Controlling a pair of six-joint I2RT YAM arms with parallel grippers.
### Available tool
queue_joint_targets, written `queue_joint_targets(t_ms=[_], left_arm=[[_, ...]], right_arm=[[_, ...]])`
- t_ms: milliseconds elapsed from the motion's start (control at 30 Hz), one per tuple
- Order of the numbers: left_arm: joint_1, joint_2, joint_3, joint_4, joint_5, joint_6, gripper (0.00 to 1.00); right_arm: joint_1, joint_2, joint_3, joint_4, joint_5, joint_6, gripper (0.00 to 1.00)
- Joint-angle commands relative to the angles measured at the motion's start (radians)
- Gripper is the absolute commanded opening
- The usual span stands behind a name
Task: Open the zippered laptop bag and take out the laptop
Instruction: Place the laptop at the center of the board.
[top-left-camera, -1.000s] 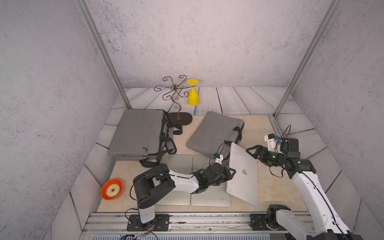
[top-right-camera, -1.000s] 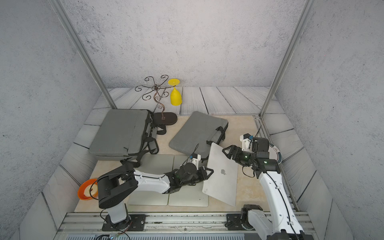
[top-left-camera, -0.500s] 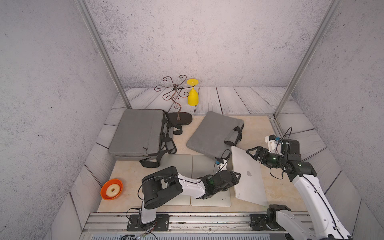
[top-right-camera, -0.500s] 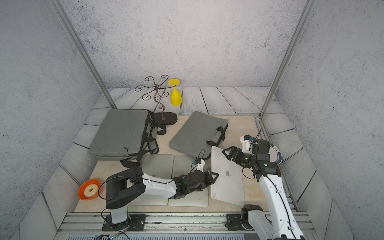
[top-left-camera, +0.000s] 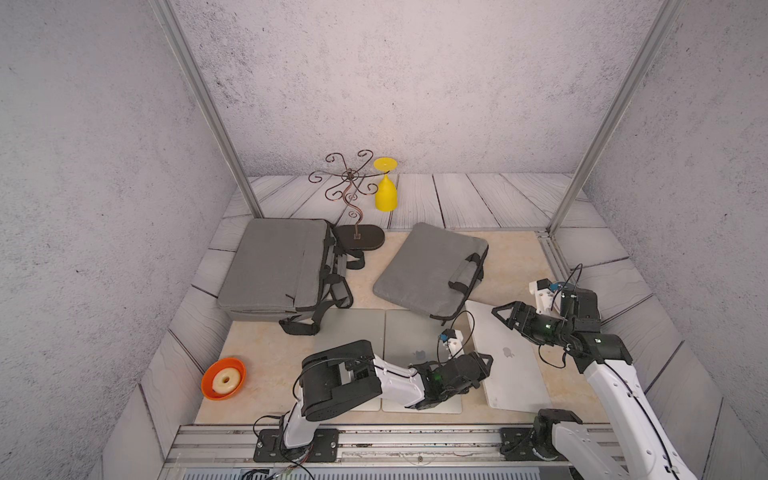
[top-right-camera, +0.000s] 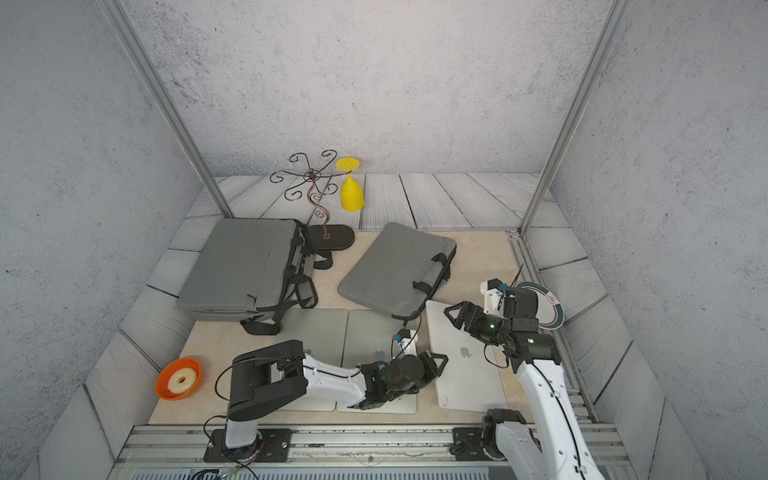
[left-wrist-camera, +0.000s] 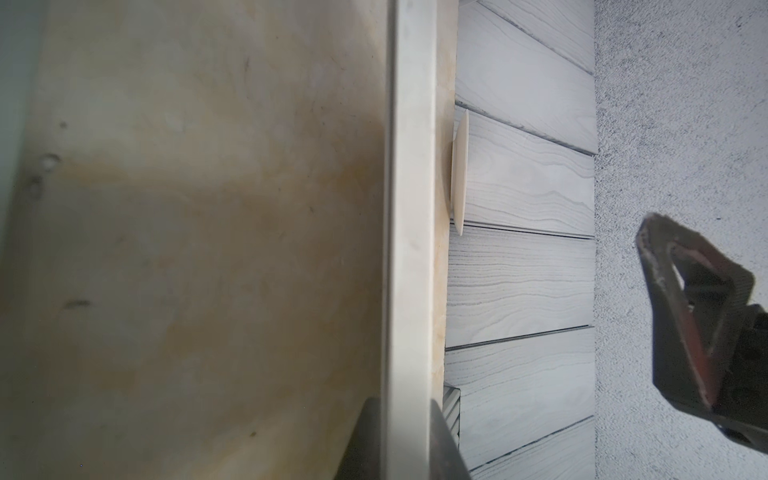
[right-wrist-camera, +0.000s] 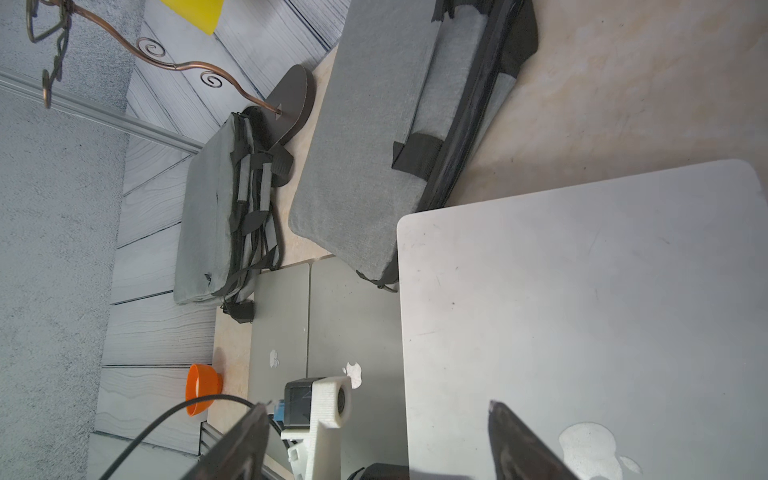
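Note:
The silver laptop (top-left-camera: 509, 357) is held tilted over the beige mat at the front right, outside the bag. My left gripper (top-left-camera: 484, 365) is shut on its left edge, and in the left wrist view that thin edge (left-wrist-camera: 409, 249) runs between the two dark fingers (left-wrist-camera: 365, 440). The grey zippered laptop bag (top-left-camera: 432, 270) lies behind it, its dark zip side (right-wrist-camera: 469, 124) gaping towards the laptop (right-wrist-camera: 582, 311). My right gripper (top-left-camera: 508, 318) hovers open over the laptop's far corner, holding nothing. In the other top view the laptop (top-right-camera: 465, 361) and the bag (top-right-camera: 399, 270) look the same.
Two more closed laptops (top-left-camera: 349, 332) (top-left-camera: 415, 336) lie side by side under my left arm. A bigger grey bag with straps (top-left-camera: 278, 270) sits at the left. Behind stand a metal hook stand (top-left-camera: 353, 199) and a yellow glass (top-left-camera: 385, 195). There is an orange bowl (top-left-camera: 224, 378) front left and a plate (top-right-camera: 548, 307) at the right.
The laptop stood tilted up on its edge; it has come down partway to the right. My left gripper sank forward with it. The right gripper stayed open close by.

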Motion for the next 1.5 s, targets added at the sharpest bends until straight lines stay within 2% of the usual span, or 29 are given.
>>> queue_joint_targets(t_ms=[0, 100, 200, 233, 400, 533, 900, 1167, 1467], left_arm=[[-0.002, 0.009, 0.005, 0.037, 0.01, -0.028, 0.0], [-0.003, 0.029, -0.017, 0.086, 0.042, -0.039, 0.0], [-0.005, 0.033, -0.032, 0.1, 0.051, -0.035, 0.15], [-0.005, 0.04, -0.035, 0.115, 0.06, -0.036, 0.17], [-0.002, 0.04, -0.053, 0.129, 0.063, -0.023, 0.22], [0.004, 0.029, -0.082, 0.132, 0.071, -0.032, 0.3], [0.04, 0.005, -0.101, 0.107, 0.162, 0.016, 0.44], [0.081, -0.069, -0.121, 0.011, 0.215, 0.093, 0.5], [0.156, -0.083, -0.12, -0.044, 0.319, 0.157, 0.52]], right_arm=[[0.002, -0.028, -0.007, 0.009, 0.0, 0.008, 0.82], [0.002, -0.027, -0.009, 0.009, 0.0, 0.004, 0.82], [0.002, -0.026, -0.015, 0.013, 0.001, 0.001, 0.82], [0.002, -0.026, -0.019, 0.017, -0.001, 0.003, 0.82], [0.002, -0.027, -0.037, 0.039, -0.009, 0.018, 0.82], [0.003, -0.026, -0.048, 0.049, 0.0, 0.019, 0.82], [0.002, 0.01, -0.076, 0.106, 0.005, 0.034, 0.82], [0.003, 0.043, -0.094, 0.152, 0.002, 0.05, 0.83], [0.007, 0.107, -0.1, 0.211, 0.011, 0.059, 0.85]])
